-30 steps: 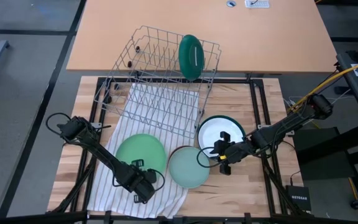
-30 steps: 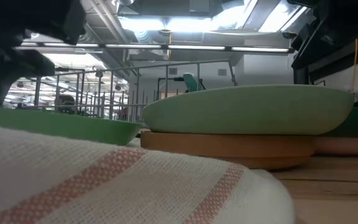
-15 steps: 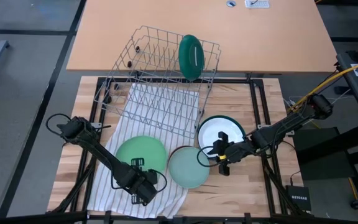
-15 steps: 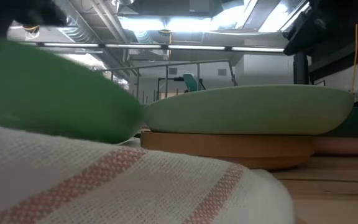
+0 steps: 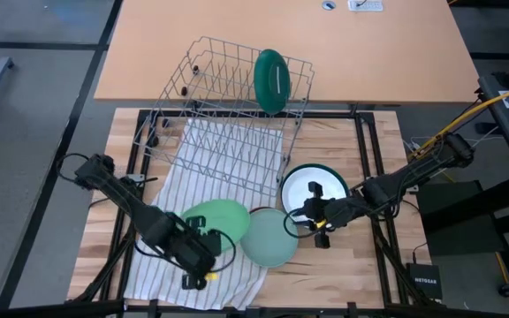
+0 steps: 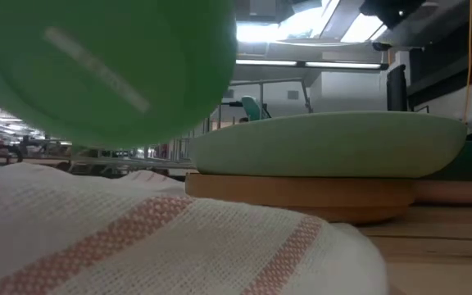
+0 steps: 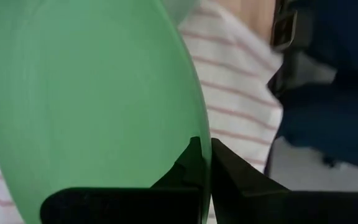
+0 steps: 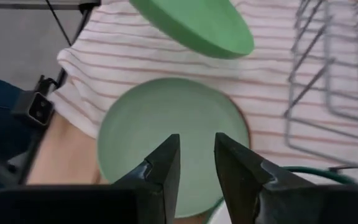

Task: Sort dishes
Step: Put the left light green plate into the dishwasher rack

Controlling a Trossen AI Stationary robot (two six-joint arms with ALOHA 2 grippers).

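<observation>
The left gripper (image 5: 203, 256) is near the front of the table, over the white striped cloth (image 5: 153, 274). Its two fingers are pinched tight on the rim of the light green plate (image 5: 216, 217). The plate is tipped up off the cloth, and in the low view it hangs in the air with its round underside (image 6: 105, 70) facing the camera. In the left wrist view the plate's edge (image 7: 194, 112) runs right down between the two dark fingers (image 7: 188, 165). The right gripper (image 5: 314, 215) hangs well above the spot where two other plates meet, and its fingers (image 8: 160, 168) stand apart with nothing between them. One of those is the pale mint plate (image 5: 268, 238), which lies flat on top of a brown plate (image 6: 301, 195) next to the cloth. The other is the white plate with a dark rim (image 5: 312, 187), which lies on the wooden table (image 5: 352, 274) just behind the gripper. The grey wire rack (image 5: 228, 115) sits at the back of the table, partly on the cloth. A dark green plate (image 5: 272, 81) stands on its edge in the back part of the rack.
</observation>
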